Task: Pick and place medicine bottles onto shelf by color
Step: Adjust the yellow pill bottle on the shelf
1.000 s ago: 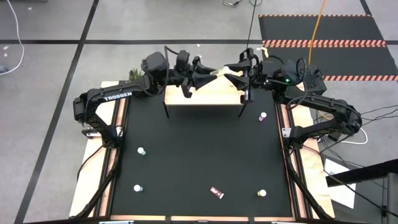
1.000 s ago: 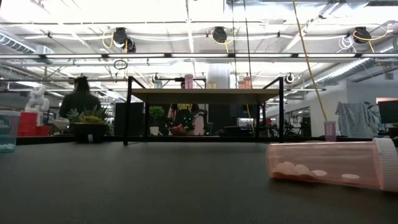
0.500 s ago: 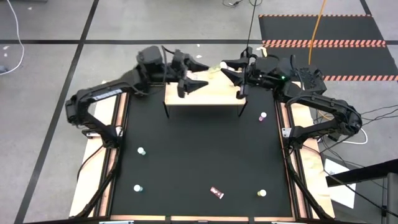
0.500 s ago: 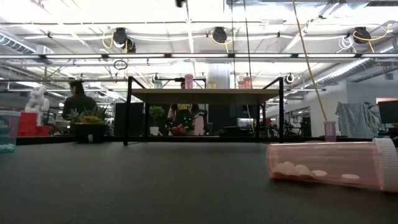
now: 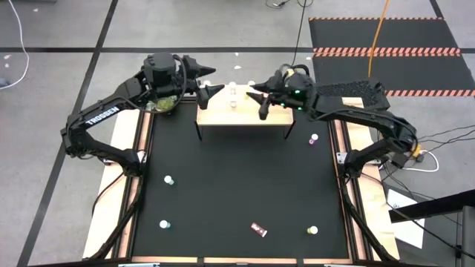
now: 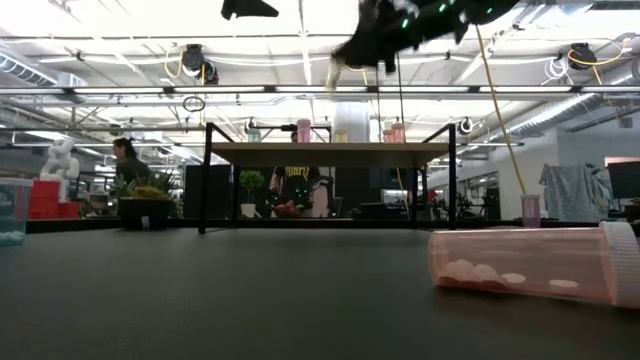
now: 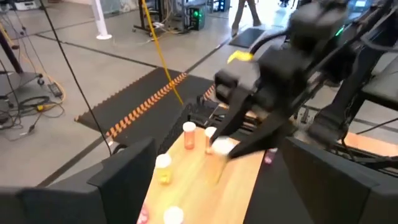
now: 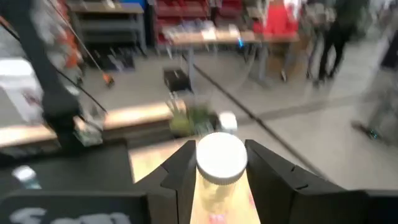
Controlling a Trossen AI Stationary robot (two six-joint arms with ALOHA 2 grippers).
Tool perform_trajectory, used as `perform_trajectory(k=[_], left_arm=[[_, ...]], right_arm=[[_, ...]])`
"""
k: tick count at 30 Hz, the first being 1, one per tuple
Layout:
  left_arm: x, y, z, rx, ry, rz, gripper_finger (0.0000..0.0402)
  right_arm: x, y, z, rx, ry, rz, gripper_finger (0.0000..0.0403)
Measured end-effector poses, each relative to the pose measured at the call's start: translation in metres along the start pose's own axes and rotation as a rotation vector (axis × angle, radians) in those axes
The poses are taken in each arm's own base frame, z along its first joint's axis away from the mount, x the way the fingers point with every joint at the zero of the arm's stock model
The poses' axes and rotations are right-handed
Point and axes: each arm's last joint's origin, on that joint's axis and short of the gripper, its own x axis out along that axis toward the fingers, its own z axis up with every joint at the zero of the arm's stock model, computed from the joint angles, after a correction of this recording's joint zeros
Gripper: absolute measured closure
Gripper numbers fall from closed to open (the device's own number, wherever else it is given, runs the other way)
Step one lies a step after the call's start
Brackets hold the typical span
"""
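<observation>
One light, stiff bottle [image 8: 221,163], best pinched mid-body, sits clamped in the right gripper [image 5: 257,94] above the shelf [image 5: 241,113], while the left gripper [image 5: 210,85] hangs spread beside it.

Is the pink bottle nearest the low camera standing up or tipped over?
Tipped over. In the low view the pink bottle lies on its side on the black table, white cap at the picture's right, pills resting along its lower wall.

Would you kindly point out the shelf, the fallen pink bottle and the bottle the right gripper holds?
shelf [image 5: 241,113], high view, wooden top.
fallen pink bottle [image 6: 520,264], low view, its side.
held bottle [image 8: 221,157], right wrist view, white cap.
</observation>
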Motion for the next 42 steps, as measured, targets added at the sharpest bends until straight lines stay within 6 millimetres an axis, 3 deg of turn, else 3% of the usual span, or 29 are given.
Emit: perform_trajectory(k=[4, 9, 19, 26, 42], left_arm=[[0.0, 0.0, -0.004, -0.009, 0.039, 0.004, 0.0066], [-0.001, 0.001, -0.014, 0.004, 0.145, 0.028, 0.0079], [-0.001, 0.002, -0.017, 0.053, 0.178, 0.044, 0.0104], [-0.001, 0.004, -0.017, 0.064, 0.179, 0.05, 0.0116], [-0.001, 0.004, -0.018, 0.096, 0.184, 0.046, 0.0121]], right_arm=[[0.014, -0.001, -0.02, 0.016, 0.111, -0.007, 0.0285], [0.016, -0.003, -0.035, -0.008, 0.231, -0.079, 0.0284], [0.015, -0.026, -0.035, 0.007, 0.216, -0.139, 0.0284], [0.025, -0.027, -0.048, 0.023, 0.255, -0.111, 0.0284], [0.033, -0.028, -0.053, -0.007, 0.245, -0.108, 0.0284]])
